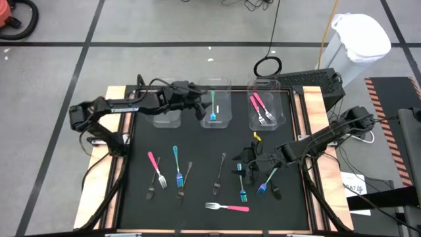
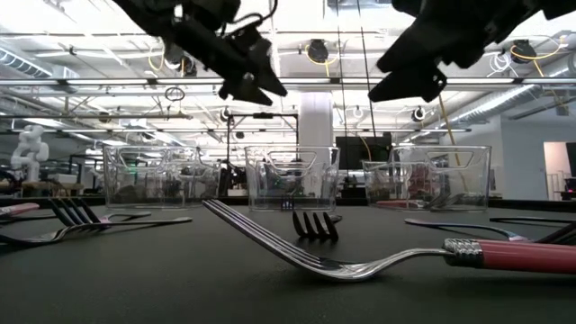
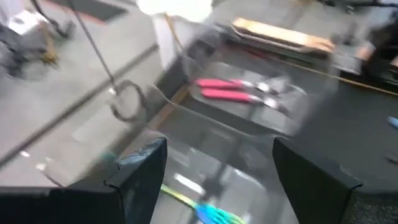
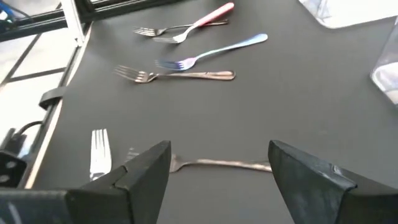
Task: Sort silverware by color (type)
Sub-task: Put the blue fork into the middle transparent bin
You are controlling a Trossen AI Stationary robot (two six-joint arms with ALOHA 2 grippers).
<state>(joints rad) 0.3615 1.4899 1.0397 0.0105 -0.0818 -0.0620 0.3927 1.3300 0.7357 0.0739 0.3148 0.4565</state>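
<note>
Three clear bins stand along the mat's far edge. The middle bin [image 1: 214, 108] holds one teal fork [image 1: 212, 108], seen also as the teal fork [image 3: 205, 213] in the left wrist view. The right bin [image 1: 266, 110] holds two pink forks [image 3: 233, 88]. Several pink, teal and dark forks lie flat on the black mat. My left gripper [image 1: 198, 107] [image 3: 217, 152] is open, raised over the middle bin's left side. My right gripper [image 1: 245, 158] [image 4: 217, 152] is open and raised above the mat, with a dark fork [image 4: 217, 163] [image 1: 219, 174] lying past its fingertips.
The left bin [image 1: 168, 112] looks to hold nothing. On the mat lie a pink fork [image 1: 154, 164], a teal fork [image 1: 177, 164], two teal forks [image 1: 242, 185] near my right gripper, and a pink fork [image 1: 229, 207] at the near edge. A small yellow piece [image 1: 257, 137] is on my right gripper.
</note>
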